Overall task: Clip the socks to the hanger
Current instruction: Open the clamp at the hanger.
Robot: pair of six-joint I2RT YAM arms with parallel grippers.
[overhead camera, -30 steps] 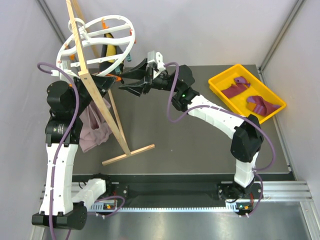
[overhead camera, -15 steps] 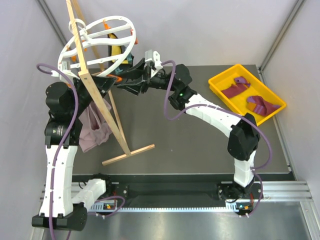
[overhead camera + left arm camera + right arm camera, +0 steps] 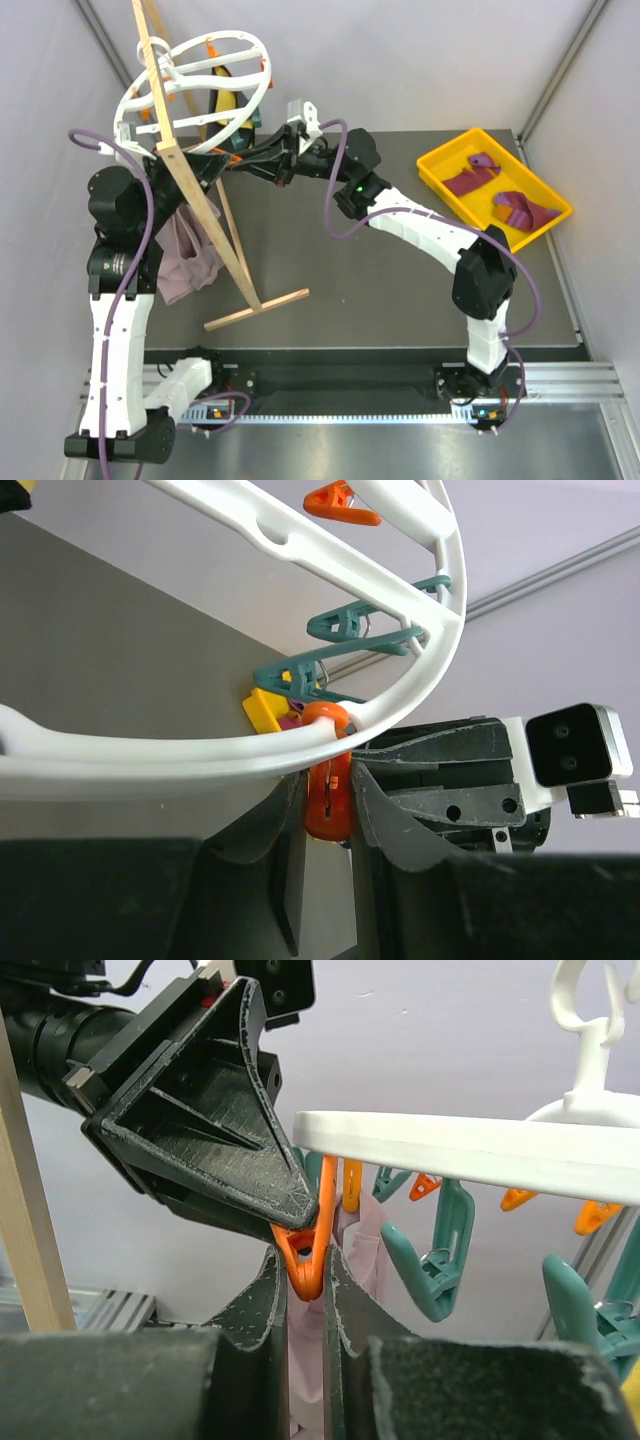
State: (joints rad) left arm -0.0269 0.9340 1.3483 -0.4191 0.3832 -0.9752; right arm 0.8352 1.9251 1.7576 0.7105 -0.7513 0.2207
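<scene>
The white wheel-shaped hanger hangs from the stand at the back left. Its rim also shows in the left wrist view and in the right wrist view. My left gripper is shut on an orange clip under the rim. My right gripper meets it from the right, its fingers closed on the lower end of the same orange clip. Two maroon socks lie in the yellow tray at the right. Neither gripper holds a sock.
A light wooden stand leans across the left side, its foot on the table. A pale mauve cloth hangs beside the left arm. A yellow-and-black garment hangs inside the hanger. Teal clips hang along the rim.
My right gripper has moved left up to the hanger rim and gone from wide open to closed on the orange clip. My left gripper has stayed at the clip.
</scene>
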